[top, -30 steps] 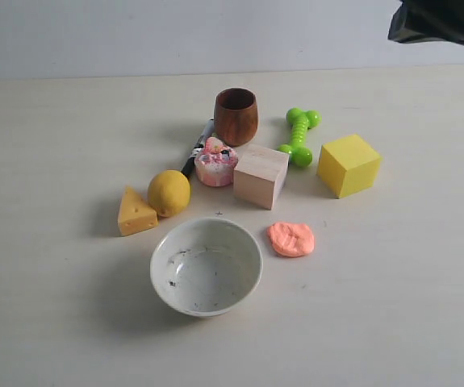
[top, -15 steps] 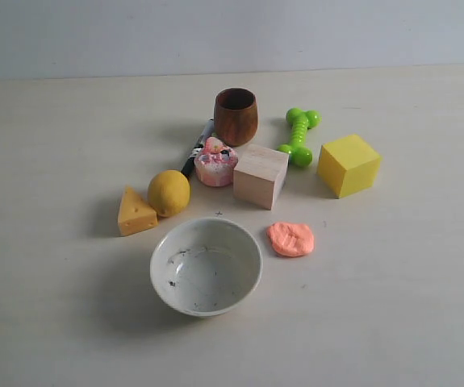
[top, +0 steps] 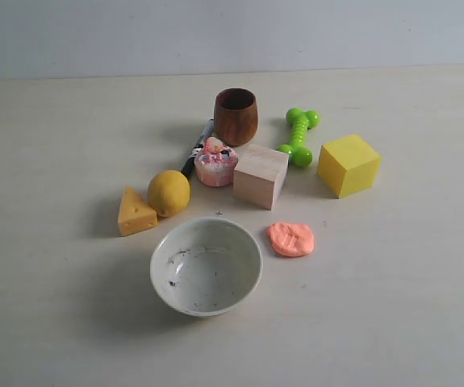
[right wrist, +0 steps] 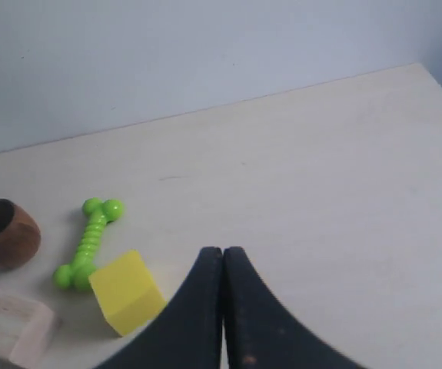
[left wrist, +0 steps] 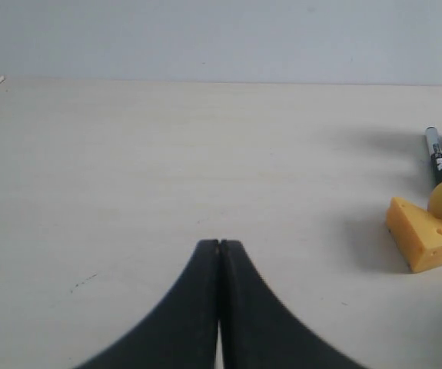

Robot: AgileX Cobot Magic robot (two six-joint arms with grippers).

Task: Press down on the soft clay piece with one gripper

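The soft clay piece (top: 290, 239), a flat salmon-orange lumpy blob, lies on the table in the exterior view, right of the white bowl and in front of the wooden block. No arm shows in that view. My left gripper (left wrist: 219, 244) is shut with nothing in it, over bare table left of the cheese wedge. The right gripper (right wrist: 222, 251) is also shut and empty, held above the table to the right of the yellow cube. Neither wrist view shows the clay.
A white bowl (top: 206, 266) stands at the front. Behind it sit a cheese wedge (top: 135, 212), a lemon (top: 169, 193), a cupcake toy (top: 215, 162), a wooden block (top: 261, 175), a brown cup (top: 236, 116), a marker (top: 200, 143), a green dumbbell toy (top: 299, 136) and a yellow cube (top: 348, 164).
Two seconds ago a black arm part showed at the exterior view's top right corner. It has left the frame. The objects have not moved.
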